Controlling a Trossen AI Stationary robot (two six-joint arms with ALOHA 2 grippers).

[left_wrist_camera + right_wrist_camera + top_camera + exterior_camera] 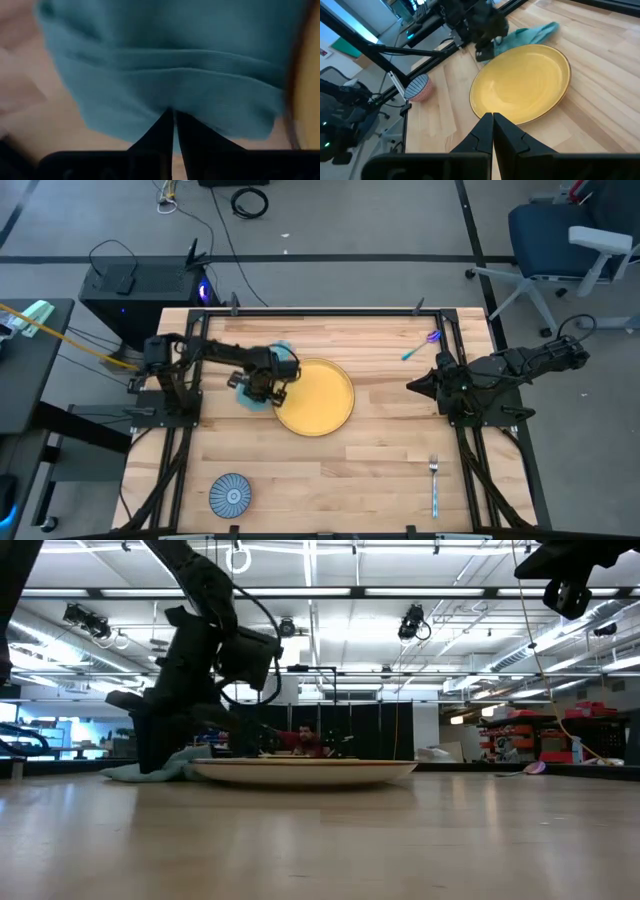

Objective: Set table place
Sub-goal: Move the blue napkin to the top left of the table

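While the left tool (262,387) sits closed on the teal cloth (283,348) beside the yellow plate (315,397) — the right tool (418,384) hovers closed, empty, above the worktop (340,470).

Left arm hides most of the teal cloth (283,348).

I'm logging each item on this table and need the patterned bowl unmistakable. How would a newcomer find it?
Start at the wooden table and its big yellow plate near the middle. Go to the near edge on the left arm's side: the bowl sits there alone. It is small, round and blue-and-white with a radiating pattern, unlike the plain plate and the fork.
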